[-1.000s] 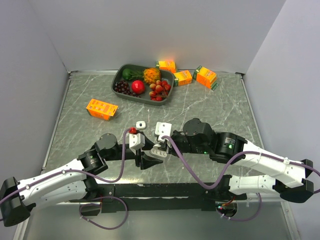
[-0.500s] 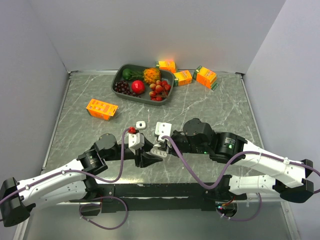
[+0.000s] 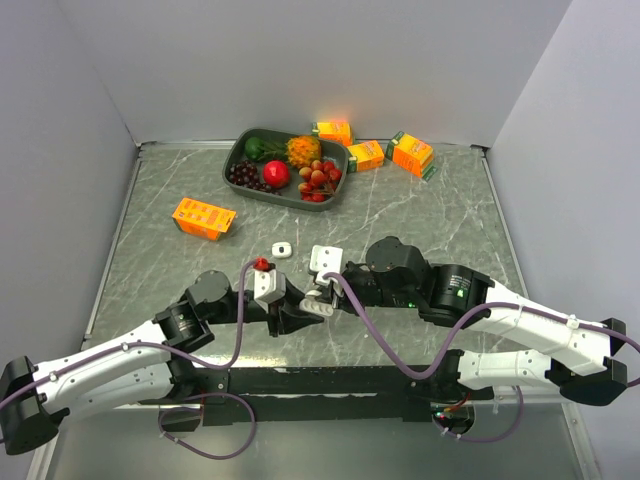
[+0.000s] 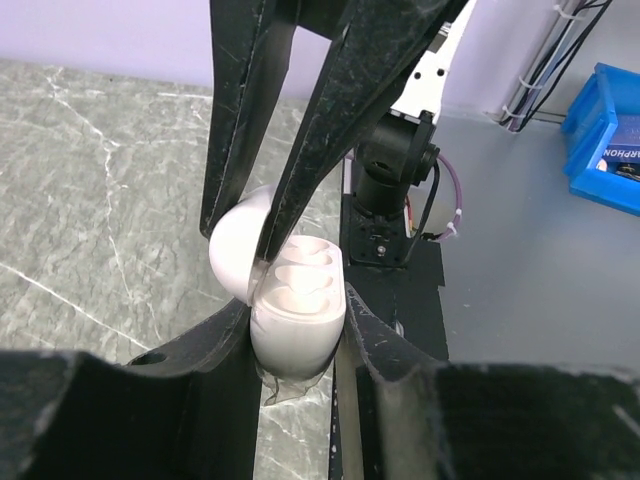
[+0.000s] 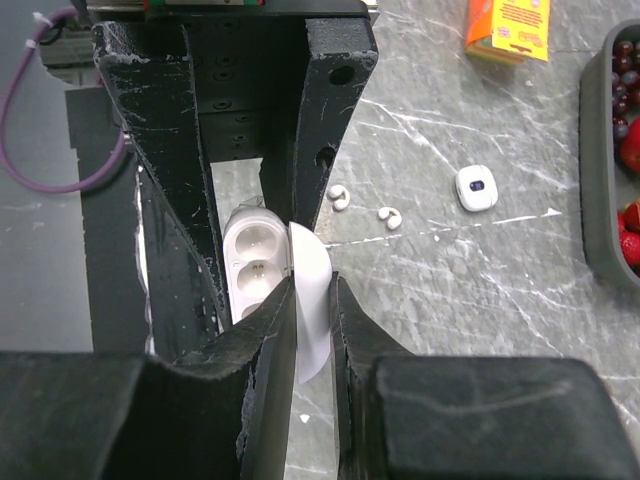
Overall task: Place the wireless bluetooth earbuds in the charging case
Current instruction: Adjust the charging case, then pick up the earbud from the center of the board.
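Near the left edge of the bench [image 3: 140, 230] an orange juice carton [image 3: 203, 215] lies well apart from the work. By the middle of the near edge, the left gripper [image 4: 296, 318] has just come shut: a second ago its jaws stood spread, and now its fingers [image 4: 215, 335] press both sides of the charging case [image 5: 255, 270], holding the body firmly. The two sockets face up and both are empty. The lid [image 4: 235, 250] stands swung open, and the right gripper [image 5: 312, 300], meeting the left from the other side, is closed thin on that lid and on nothing else. So the case is now braced by both arms and held open, which looks like the set-up step finished, with no insertion begun. The wireless bluetooth earbuds [image 5: 340, 197] are not in it: two of them show in the right wrist view, lying on the bare bench just beside the left fingers, near each other and apart from the case. Any others I cannot see. A second small white case [image 5: 477, 187] sits closed further off, toward the fruit tray [image 3: 230, 160] at the far edge. With both grippers occupied, I judge that one must let go, probably the right off the lid, before an earbud can be picked
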Controlling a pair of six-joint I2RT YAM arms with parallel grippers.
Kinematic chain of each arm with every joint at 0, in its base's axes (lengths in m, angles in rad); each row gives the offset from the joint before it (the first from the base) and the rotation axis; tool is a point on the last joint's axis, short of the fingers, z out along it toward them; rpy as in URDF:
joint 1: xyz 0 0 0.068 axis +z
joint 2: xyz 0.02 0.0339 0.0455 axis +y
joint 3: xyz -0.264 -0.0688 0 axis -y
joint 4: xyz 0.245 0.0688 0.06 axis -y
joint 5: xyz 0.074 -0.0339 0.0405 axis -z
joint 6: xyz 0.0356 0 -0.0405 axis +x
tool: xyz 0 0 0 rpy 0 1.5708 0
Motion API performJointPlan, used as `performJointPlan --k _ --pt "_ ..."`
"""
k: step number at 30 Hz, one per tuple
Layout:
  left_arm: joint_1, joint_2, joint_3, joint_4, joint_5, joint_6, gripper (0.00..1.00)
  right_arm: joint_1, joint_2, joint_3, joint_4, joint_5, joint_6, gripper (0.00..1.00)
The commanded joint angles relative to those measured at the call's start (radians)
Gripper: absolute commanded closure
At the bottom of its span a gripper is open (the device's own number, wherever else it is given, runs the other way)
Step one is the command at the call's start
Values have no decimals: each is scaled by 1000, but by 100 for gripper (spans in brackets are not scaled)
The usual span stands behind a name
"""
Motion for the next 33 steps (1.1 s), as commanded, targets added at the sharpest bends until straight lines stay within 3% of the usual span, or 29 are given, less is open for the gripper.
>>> performJointPlan --k 1,3,9,21,25,28,33 --pt "2 -25 -19 60 -21 18 99 7 -11 39 32 -15 22 81" --pt "0 -33 -28 68 -24 20 99 7 -12 42 32 -6 25 68" --pt "0 -37 -37 71 -26 23 99 8 -31 46 44 20 34 47" --pt "2 -57 -60 79 -59 -16 99 5 -67 28 99 120 71 46" --pt "2 -115 -86 51 -145 -40 99 -15 -162 -30 224 279 152 42" --pt "0 -209 -108 7 -271 -68 99 -79 -218 -87 259 333 270 39" --pt "2 -381 -142 -76 -452 -118 99 -334 -166 -166 201 128 514 41"
